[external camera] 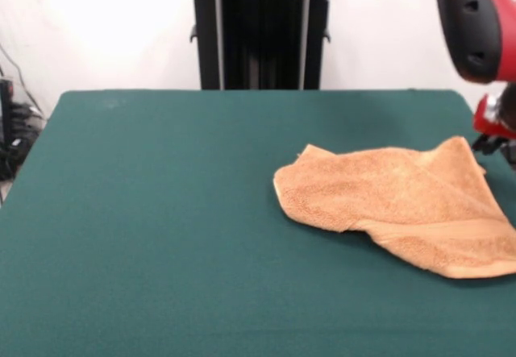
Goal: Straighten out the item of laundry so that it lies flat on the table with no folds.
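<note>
The tool (pixel 498 131) shows only in part at the picture's right edge, below the red and black arm (pixel 477 26); whether it is released or clenched cannot be told from here. It stands just beside the far right corner of the towel (pixel 403 208), whether touching it or just clear is not plain.

From that corner the towel runs away toward the picture's left and toward the camera, its long axis roughly left to right across the bench (pixel 161 236). The towel lies rumpled on the right part of the bench, one woven band showing along its near right edge, and a fold seems to cross it. Any straightening pull would likely go outward from the corner nearest the tool.
</note>
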Available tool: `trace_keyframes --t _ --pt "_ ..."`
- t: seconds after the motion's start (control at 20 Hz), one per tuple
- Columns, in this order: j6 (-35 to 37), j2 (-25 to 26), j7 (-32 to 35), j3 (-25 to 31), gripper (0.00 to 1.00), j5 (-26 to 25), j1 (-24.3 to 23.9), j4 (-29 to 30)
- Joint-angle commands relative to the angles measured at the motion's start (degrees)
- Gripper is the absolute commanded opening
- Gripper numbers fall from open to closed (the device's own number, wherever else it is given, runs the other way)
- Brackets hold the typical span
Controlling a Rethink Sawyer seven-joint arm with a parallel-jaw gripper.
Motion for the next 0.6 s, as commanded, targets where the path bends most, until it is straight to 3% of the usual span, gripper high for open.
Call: trace_keyframes --t 0.05,0.6 --pt "5.0 3.2 8.5 2.2 0.0 -1.9 -3.7 -2.7" --pt "8.8 4.1 5.3 2.4 0.0 -4.3 -7.3 -6.4"
